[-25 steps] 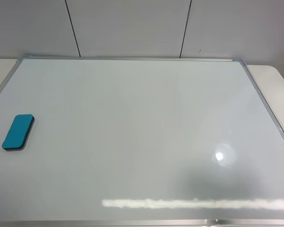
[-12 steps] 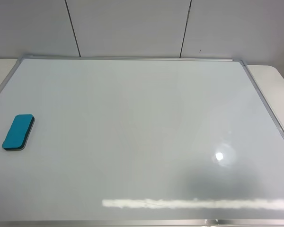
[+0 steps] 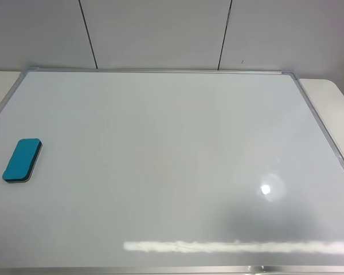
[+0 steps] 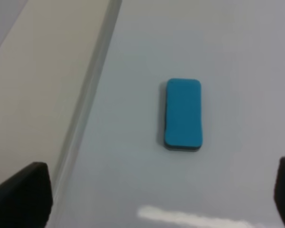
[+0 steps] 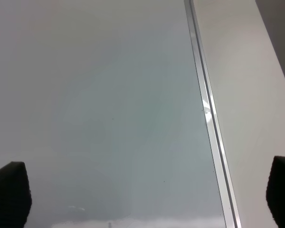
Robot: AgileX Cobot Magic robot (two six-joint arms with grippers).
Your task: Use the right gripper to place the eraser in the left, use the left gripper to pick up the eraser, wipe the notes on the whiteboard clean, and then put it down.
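Observation:
The eraser [image 3: 22,160], teal on a thin black base, lies flat on the whiteboard [image 3: 172,154] near its left edge. No arm shows in the exterior high view. In the left wrist view the eraser [image 4: 182,114] lies ahead of my left gripper [image 4: 154,199], whose fingers stand wide open above the board, touching nothing. My right gripper [image 5: 145,194] is open and empty over the board's right side, by the silver frame [image 5: 206,109]. The notes are out of view; the board surface looks plain white.
The board lies on a cream table [image 3: 332,103] that shows past its right and left frame edges. A grey panelled wall [image 3: 160,34] rises behind the board. Lamp glare [image 3: 266,189] marks the glossy surface at the front right.

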